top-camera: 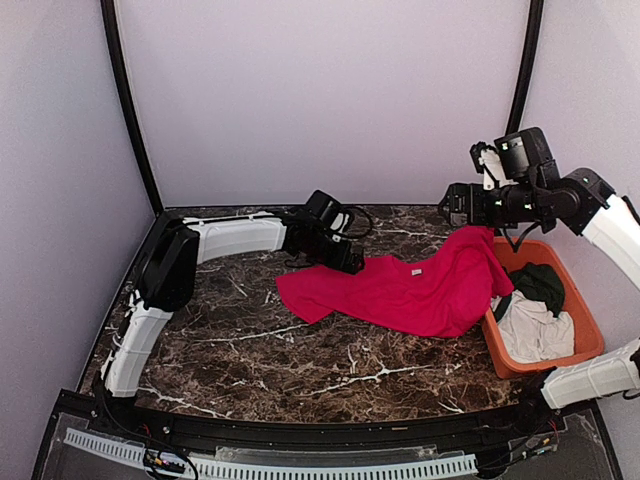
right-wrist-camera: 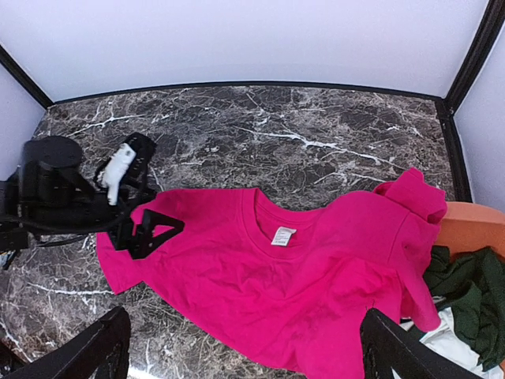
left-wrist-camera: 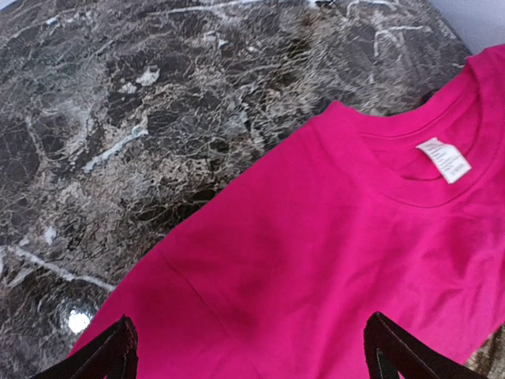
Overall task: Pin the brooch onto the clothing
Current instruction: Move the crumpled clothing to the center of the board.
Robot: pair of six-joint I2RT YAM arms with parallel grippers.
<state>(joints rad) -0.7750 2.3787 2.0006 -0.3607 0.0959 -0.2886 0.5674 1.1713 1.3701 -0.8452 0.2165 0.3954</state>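
The red T-shirt (top-camera: 400, 292) lies spread on the marble table, collar and white label (top-camera: 417, 271) facing up, its right part draped over the basket edge. It also shows in the left wrist view (left-wrist-camera: 331, 260) and the right wrist view (right-wrist-camera: 292, 292). My left gripper (top-camera: 349, 262) is open and empty, low over the shirt's left shoulder; its fingers (left-wrist-camera: 114, 357) straddle bare fabric. It shows in the right wrist view (right-wrist-camera: 148, 231) too. My right gripper (top-camera: 455, 205) is open and empty, held high above the shirt's right side. No brooch is in view.
An orange basket (top-camera: 592, 335) stands at the right edge and holds a dark green garment (top-camera: 540, 285) and a white cloth (top-camera: 535, 332). The basket also shows in the right wrist view (right-wrist-camera: 465, 229). Walls and black posts enclose the back and sides.
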